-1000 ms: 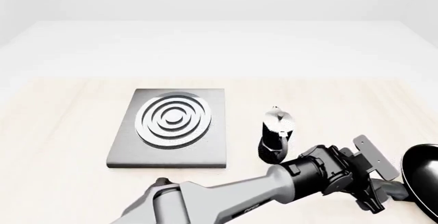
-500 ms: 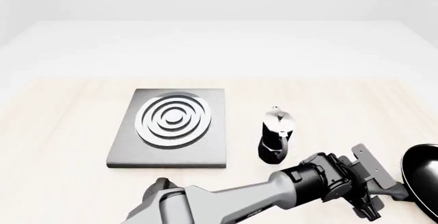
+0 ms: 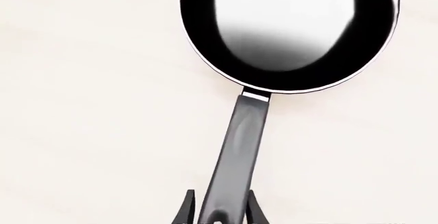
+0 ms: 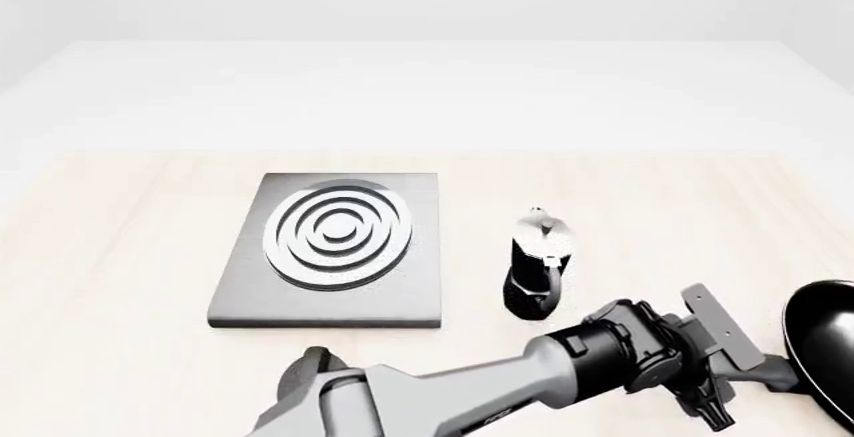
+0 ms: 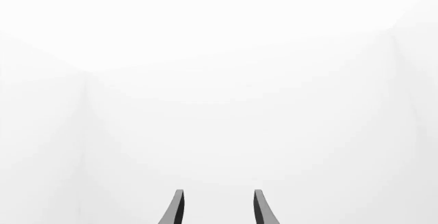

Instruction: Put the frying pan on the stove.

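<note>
The frying pan lies on the table at the right edge of the front view, half cut off. In the left wrist view its glossy inside and long dark handle are clear. My left gripper reaches across to the right. In the left wrist view the left gripper is closed on the handle's end, one finger on each side. The stove, a grey slab with silver rings, lies left of centre with nothing on it. My right gripper is open and empty, facing blank white; it is out of the front view.
A black and silver moka pot stands upright between the stove and the pan, just behind my left forearm. The pale wooden table extends to the left and behind the stove.
My left gripper has shifted slightly back toward the near edge and lower onto the pan handle. The pan, stove and moka pot have not moved.
</note>
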Robot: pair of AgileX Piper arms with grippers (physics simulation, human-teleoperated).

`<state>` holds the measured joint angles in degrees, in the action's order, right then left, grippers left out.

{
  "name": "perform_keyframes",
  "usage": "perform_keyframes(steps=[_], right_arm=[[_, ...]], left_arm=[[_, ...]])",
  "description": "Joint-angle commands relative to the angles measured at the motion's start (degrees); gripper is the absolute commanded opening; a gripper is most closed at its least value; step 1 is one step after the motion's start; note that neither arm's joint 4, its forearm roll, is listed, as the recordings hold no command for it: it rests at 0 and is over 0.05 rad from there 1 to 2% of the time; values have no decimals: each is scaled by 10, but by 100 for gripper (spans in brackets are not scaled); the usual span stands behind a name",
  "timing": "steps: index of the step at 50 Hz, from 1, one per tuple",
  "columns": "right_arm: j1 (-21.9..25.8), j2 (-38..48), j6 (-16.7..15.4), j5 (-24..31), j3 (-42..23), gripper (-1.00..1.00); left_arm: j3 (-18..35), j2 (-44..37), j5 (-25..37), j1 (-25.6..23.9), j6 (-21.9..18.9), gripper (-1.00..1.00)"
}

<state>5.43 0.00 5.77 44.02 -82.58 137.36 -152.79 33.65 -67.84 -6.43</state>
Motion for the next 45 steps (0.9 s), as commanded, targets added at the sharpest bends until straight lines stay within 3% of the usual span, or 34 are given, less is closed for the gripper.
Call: perform_keyframes(steps=[1, 32, 45], right_arm=[[2, 0, -3, 0, -1, 100], [10, 0, -16, 3, -1, 100], [12, 0, -17, 5, 0, 100]], left_arm=[[-16, 8, -12, -1, -7, -100], [-97, 67, -65, -5, 4, -100], [-107, 87, -77, -1, 11, -100]])
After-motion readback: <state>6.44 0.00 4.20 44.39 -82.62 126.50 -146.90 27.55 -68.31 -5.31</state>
